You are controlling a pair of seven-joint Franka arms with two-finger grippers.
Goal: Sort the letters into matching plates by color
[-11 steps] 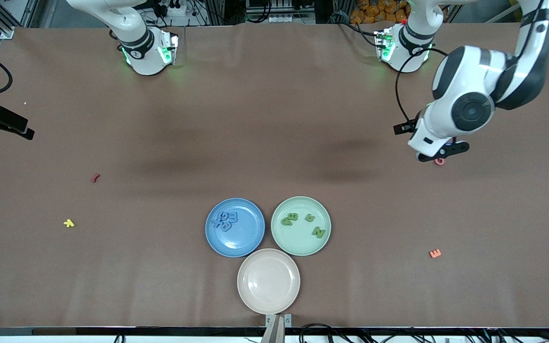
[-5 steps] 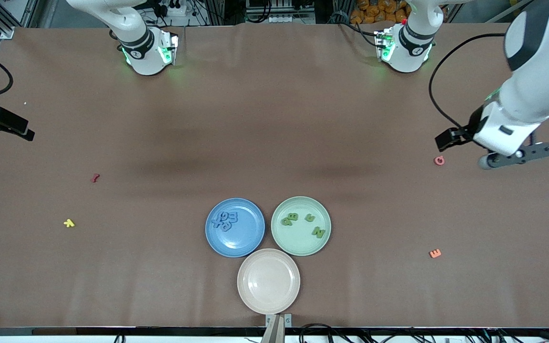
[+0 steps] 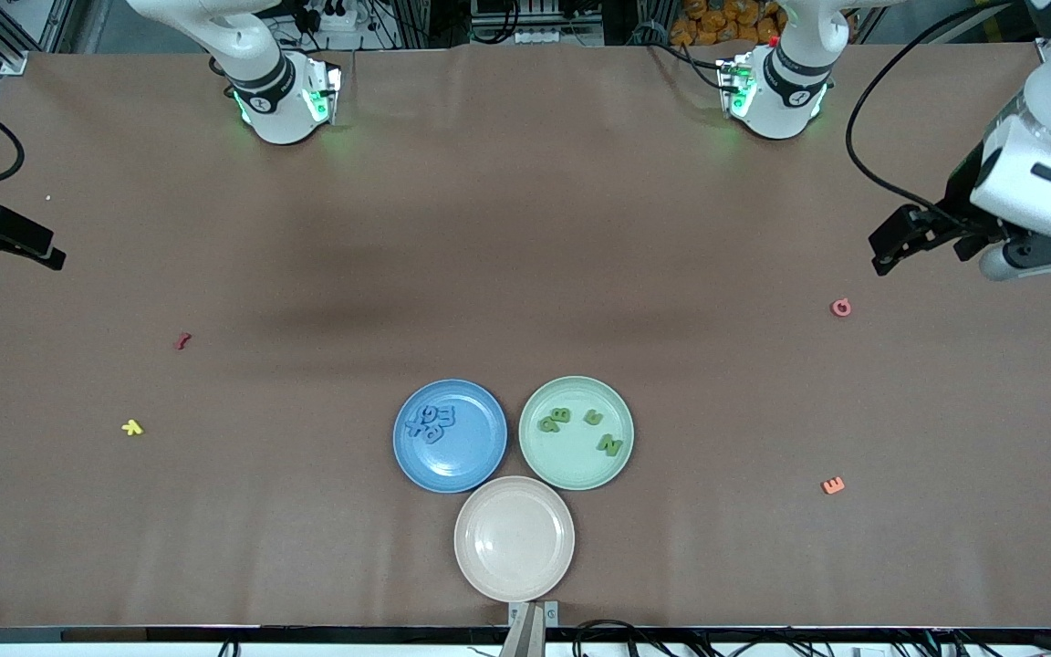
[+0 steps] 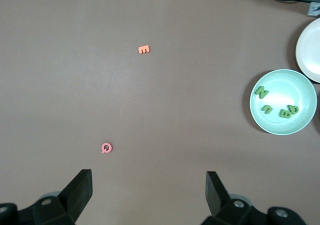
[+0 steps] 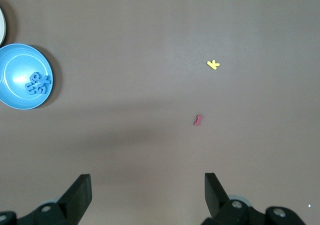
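- While I watch, the left gripper (image 3: 1023, 251) has swung away toward its end of the table, jaws wide and empty; the right gripper (image 5: 147, 195) waits, jaws spread, over bare table.
- Foam blue letters (image 3: 431, 421) lie heaped in the ridged blue plate (image 3: 480, 461); green letters (image 3: 580, 427) lie scattered in the mint plate (image 3: 571, 470). I judge sorting unfinished.
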